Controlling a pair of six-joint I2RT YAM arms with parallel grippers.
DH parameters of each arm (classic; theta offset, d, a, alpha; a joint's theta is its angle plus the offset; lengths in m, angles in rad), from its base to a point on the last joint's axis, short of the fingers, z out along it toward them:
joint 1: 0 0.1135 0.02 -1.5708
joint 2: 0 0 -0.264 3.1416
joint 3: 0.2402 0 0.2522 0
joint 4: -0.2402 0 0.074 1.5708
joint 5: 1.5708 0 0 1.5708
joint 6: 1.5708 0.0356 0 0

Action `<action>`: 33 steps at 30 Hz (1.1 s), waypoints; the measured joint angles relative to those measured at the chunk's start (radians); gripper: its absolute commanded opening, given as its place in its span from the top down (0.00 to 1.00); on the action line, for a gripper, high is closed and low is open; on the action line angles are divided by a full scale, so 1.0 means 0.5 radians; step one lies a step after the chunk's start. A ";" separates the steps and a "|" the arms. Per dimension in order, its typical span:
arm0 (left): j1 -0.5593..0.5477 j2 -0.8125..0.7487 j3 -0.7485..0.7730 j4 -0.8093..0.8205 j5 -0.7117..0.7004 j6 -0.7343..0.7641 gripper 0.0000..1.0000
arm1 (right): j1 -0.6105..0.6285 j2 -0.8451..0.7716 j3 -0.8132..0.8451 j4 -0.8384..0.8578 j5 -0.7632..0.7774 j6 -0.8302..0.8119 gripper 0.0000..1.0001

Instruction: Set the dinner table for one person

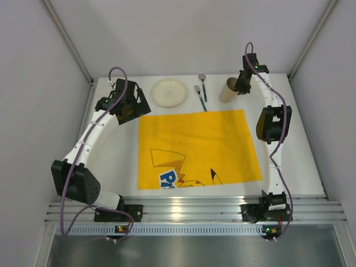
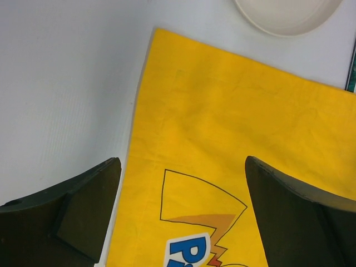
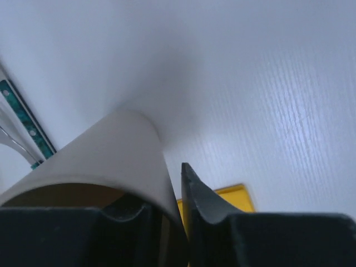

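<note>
White dinner table (image 1: 125,161) lying under everything, yellow cloth (image 1: 200,144) covering its middle. From above we are seeing only right gripper (image 1: 238,88) meeting tan cup (image 1: 228,90) at far side. Wrist view is showing us more: fingers (image 3: 194,194) clamping cup wall, one inside, one outside. Left gripper (image 2: 182,167) hanging over cloth corner, fingers standing wide apart. Plate (image 1: 170,92) and teal-handled cutlery (image 1: 202,78) lying beyond cloth, beside cup.

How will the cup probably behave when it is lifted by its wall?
The cup looks like thin paper, so probably light, and its wall may dent where the right fingers pinch it. It stands tall and narrow in the top view, so a sideways push would likely tip it.
</note>
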 measured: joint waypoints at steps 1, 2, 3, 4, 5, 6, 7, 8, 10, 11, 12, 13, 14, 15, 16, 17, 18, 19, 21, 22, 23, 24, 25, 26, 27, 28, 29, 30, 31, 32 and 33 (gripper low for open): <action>-0.010 0.066 0.066 -0.017 -0.002 -0.001 0.02 | -0.003 0.000 0.002 0.000 -0.015 0.010 0.90; -0.021 0.161 0.154 -0.034 -0.002 0.000 0.02 | -0.007 0.000 0.016 -0.003 -0.027 0.018 0.98; -0.035 0.268 0.260 -0.041 -0.011 0.002 0.02 | -0.011 0.000 0.028 0.000 -0.034 0.024 1.00; -0.050 0.423 0.426 -0.061 -0.031 0.009 0.02 | -0.015 -0.004 0.039 -0.001 -0.041 0.037 1.00; -0.068 0.482 0.485 -0.050 -0.038 0.014 0.02 | -0.023 -0.008 0.049 -0.002 -0.053 0.040 1.00; -0.085 0.616 0.622 -0.070 -0.060 0.016 0.02 | -0.031 -0.017 0.053 -0.002 -0.072 0.052 1.00; -0.098 0.742 0.752 -0.062 -0.089 0.016 0.02 | -0.043 -0.034 0.053 -0.011 -0.095 0.061 1.00; -0.108 0.858 0.871 -0.055 -0.106 0.017 0.02 | -0.055 -0.056 0.052 -0.027 -0.111 0.068 1.00; -0.114 1.100 1.102 -0.027 -0.116 0.017 0.02 | -0.076 -0.131 0.020 -0.050 -0.132 0.076 1.00; -0.110 1.241 1.247 -0.044 -0.114 0.016 0.02 | -0.083 -0.217 -0.059 -0.047 -0.141 0.079 1.00; -0.098 1.386 1.395 -0.047 -0.107 0.014 0.02 | -0.091 -0.324 -0.159 -0.053 -0.148 0.082 1.00; -0.083 1.521 1.549 -0.057 -0.092 0.005 0.02 | -0.092 -0.424 -0.256 -0.060 -0.149 0.085 1.00; -0.065 1.655 1.701 -0.062 -0.066 -0.002 0.02 | -0.095 -0.549 -0.361 -0.084 -0.152 0.085 1.00; -0.040 1.765 1.809 -0.039 -0.037 -0.015 0.02 | -0.095 -0.664 -0.449 -0.096 -0.150 0.081 1.00; -0.014 1.844 1.868 -0.024 -0.008 -0.031 0.02 | -0.095 -0.764 -0.510 -0.121 -0.148 0.069 1.00; 0.018 1.896 1.881 -0.016 0.026 -0.053 0.02 | -0.092 -0.843 -0.546 -0.153 -0.144 0.054 1.00; 0.053 1.931 1.873 -0.015 0.060 -0.075 0.02 | -0.087 -0.919 -0.575 -0.189 -0.132 0.036 1.00; 0.097 1.955 1.833 0.014 0.101 -0.105 0.02 | -0.076 -1.006 -0.620 -0.222 -0.101 0.014 1.00; 0.181 1.987 1.767 0.066 0.182 -0.138 0.03 | -0.054 -1.164 -0.769 -0.237 -0.048 -0.018 1.00; 0.217 2.001 1.746 0.098 0.217 -0.149 0.03 | -0.037 -1.254 -0.901 -0.222 -0.021 -0.024 1.00; 0.258 2.028 1.738 0.134 0.259 -0.154 0.04 | -0.018 -1.341 -1.045 -0.234 -0.001 -0.032 1.00; 0.290 2.057 1.743 0.171 0.306 -0.151 0.04 | -0.002 -1.405 -1.175 -0.240 0.015 -0.033 1.00; 0.311 2.090 1.758 0.204 0.340 -0.144 0.04 | 0.011 -1.450 -1.297 -0.242 0.028 -0.033 1.00; 0.327 2.127 1.777 0.240 0.382 -0.134 0.04 | 0.025 -1.475 -1.397 -0.254 0.040 -0.033 1.00; 0.330 2.158 1.785 0.271 0.414 -0.121 0.04 | 0.036 -1.480 -1.482 -0.260 0.052 -0.034 1.00; 0.328 2.181 1.785 0.295 0.443 -0.110 0.04 | 0.046 -1.480 -1.561 -0.254 0.066 -0.033 1.00; 0.318 2.201 1.784 0.324 0.468 -0.092 0.04 | 0.056 -1.478 -1.637 -0.240 0.076 -0.034 1.00; 0.311 2.202 1.784 0.353 0.491 -0.092 0.05 | 0.070 -1.476 -1.707 -0.223 0.090 -0.038 1.00; 0.299 2.202 1.784 0.391 0.521 -0.083 0.05 | 0.089 -1.475 -1.762 -0.203 0.105 -0.039 1.00; 0.286 2.204 1.783 0.421 0.545 -0.073 0.06 | 0.121 -1.464 -1.798 -0.190 0.128 -0.041 1.00; 0.277 2.210 1.781 0.436 0.567 -0.065 0.06 | 0.151 -1.450 -1.809 -0.168 0.140 -0.048 1.00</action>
